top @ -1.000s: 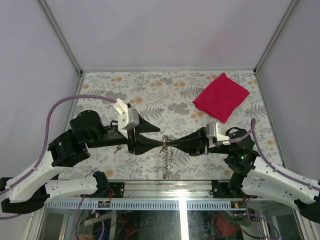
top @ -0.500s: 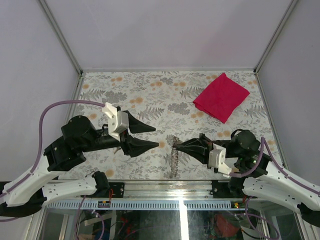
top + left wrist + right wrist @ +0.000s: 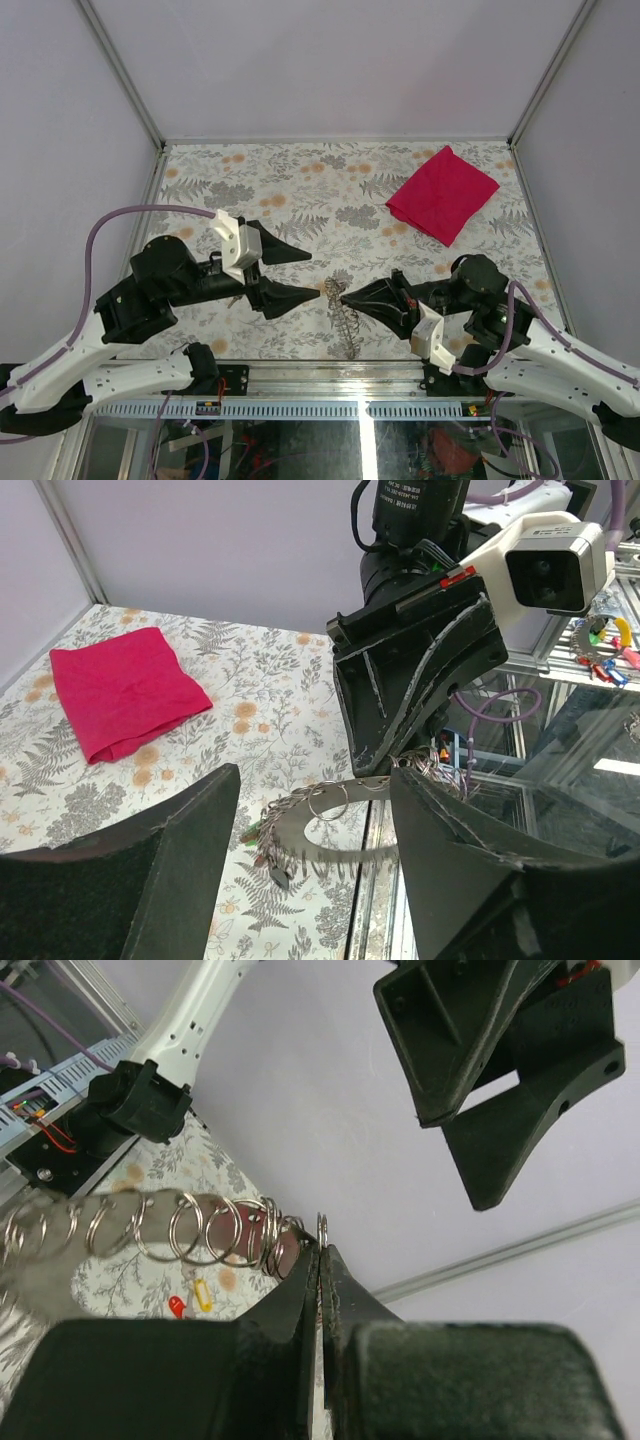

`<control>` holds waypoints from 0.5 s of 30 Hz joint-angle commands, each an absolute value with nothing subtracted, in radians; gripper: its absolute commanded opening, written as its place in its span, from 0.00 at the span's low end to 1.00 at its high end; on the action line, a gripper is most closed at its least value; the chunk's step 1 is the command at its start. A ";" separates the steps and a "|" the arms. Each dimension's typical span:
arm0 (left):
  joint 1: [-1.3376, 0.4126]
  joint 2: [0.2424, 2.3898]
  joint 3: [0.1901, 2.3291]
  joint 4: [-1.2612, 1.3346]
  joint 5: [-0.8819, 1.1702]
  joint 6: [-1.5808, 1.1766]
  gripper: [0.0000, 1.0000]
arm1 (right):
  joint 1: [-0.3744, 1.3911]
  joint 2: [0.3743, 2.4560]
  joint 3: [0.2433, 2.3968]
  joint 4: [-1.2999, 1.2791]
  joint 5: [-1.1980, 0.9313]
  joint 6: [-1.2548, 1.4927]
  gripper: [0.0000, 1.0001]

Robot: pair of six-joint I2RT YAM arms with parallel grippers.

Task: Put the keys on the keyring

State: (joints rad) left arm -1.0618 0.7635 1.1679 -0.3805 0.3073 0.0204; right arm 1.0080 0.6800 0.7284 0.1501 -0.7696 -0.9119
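Your left gripper [image 3: 314, 276], whose fingers met the right pair at centre a second ago, now stands spread and empty just short of them, having backed away and edged in again. The keys [image 3: 202, 1293], one red-headed and one yellow, lie on the tabletop [image 3: 300, 180] near the left arm, on no ring. At centre, the chain of rings [image 3: 345, 318] dangles from your right gripper [image 3: 332, 288], which has rolled over and is clenched on a single keyring [image 3: 322, 1226] at the chain's end. A red cloth [image 3: 443, 193] sits far right. The ring looks presented, but a key probably has to be fetched first.
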 commanded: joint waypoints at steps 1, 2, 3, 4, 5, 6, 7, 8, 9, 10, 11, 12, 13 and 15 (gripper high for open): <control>-1.069 0.740 1.148 -0.282 0.294 0.033 0.65 | 1.011 0.688 0.787 0.329 -0.835 -0.886 0.00; -1.071 0.736 1.143 -0.278 0.293 0.034 0.65 | 1.012 0.693 0.781 0.361 -0.841 -0.862 0.00; -1.070 0.729 1.140 -0.274 0.294 0.032 0.65 | 1.012 0.697 0.771 0.396 -0.847 -0.836 0.00; -1.071 0.726 1.135 -0.270 0.294 0.032 0.65 | 1.011 0.702 0.763 0.430 -0.850 -0.812 0.00; -1.070 0.721 1.130 -0.265 0.296 0.034 0.65 | 1.011 0.709 0.758 0.470 -0.854 -0.791 0.00; -1.071 0.716 1.126 -0.261 0.300 0.035 0.64 | 1.011 0.714 0.755 0.490 -0.859 -0.771 0.00; -1.070 0.712 1.123 -0.258 0.306 0.035 0.61 | 1.011 0.719 0.750 0.513 -0.863 -0.753 0.00; -1.069 0.708 1.121 -0.257 0.312 0.035 0.58 | 1.012 0.725 0.745 0.538 -0.865 -0.733 0.00; -1.070 0.705 1.119 -0.256 0.320 0.034 0.55 | 1.011 0.730 0.739 0.566 -0.865 -0.711 0.00; -1.071 0.702 1.119 -0.256 0.328 0.034 0.51 | 1.012 0.733 0.731 0.599 -0.866 -0.684 0.00; -1.070 0.700 1.117 -0.255 0.336 0.034 0.48 | 1.011 0.739 0.725 0.629 -0.864 -0.655 0.00; -1.070 0.698 1.114 -0.250 0.343 0.031 0.45 | 1.011 0.744 0.717 0.666 -0.862 -0.625 0.00; -1.069 0.696 1.111 -0.244 0.350 0.029 0.44 | 1.011 0.750 0.710 0.705 -0.858 -0.580 0.00; -1.070 0.693 1.103 -0.225 0.366 0.022 0.42 | 1.011 0.766 0.695 0.791 -0.850 -0.500 0.00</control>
State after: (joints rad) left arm -1.0657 0.7055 1.1194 -0.3271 0.3241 0.0227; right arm 1.0080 0.7498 0.7078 0.5117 -0.8474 -0.6701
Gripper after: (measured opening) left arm 0.431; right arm 0.009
